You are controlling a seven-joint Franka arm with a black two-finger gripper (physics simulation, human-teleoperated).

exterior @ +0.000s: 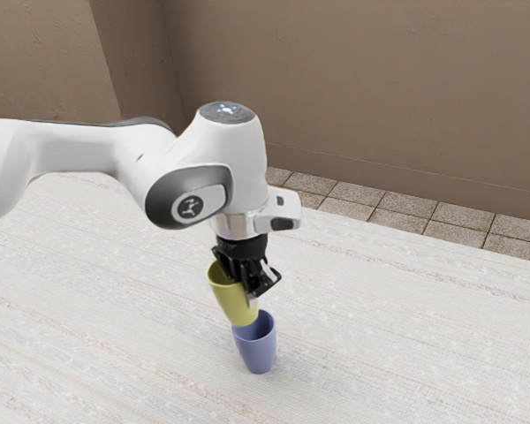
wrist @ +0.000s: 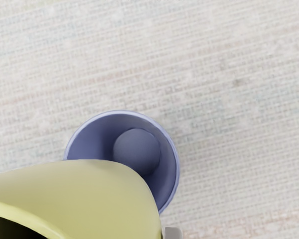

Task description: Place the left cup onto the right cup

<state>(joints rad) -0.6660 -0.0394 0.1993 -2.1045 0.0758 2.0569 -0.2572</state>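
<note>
Leaning in the tool (exterior: 252,278) — smooth tapered olive cup (exterior: 231,302) over blue cup (exterior: 256,347)

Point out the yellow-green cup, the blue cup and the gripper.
yellow-green cup (exterior: 230,300), exterior view, on its outer wall.
blue cup (wrist: 137,150), wrist view, on its inner bottom.
gripper (exterior: 254,283), exterior view, midway between its fingertips.

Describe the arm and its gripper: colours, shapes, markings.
The white, glossy, rounded arm has a dark grey oval joint cover bearing a small white logo, and a round bluish-lit cap on top. A silver ring and a white box sit above the black two-finger gripper.
</note>
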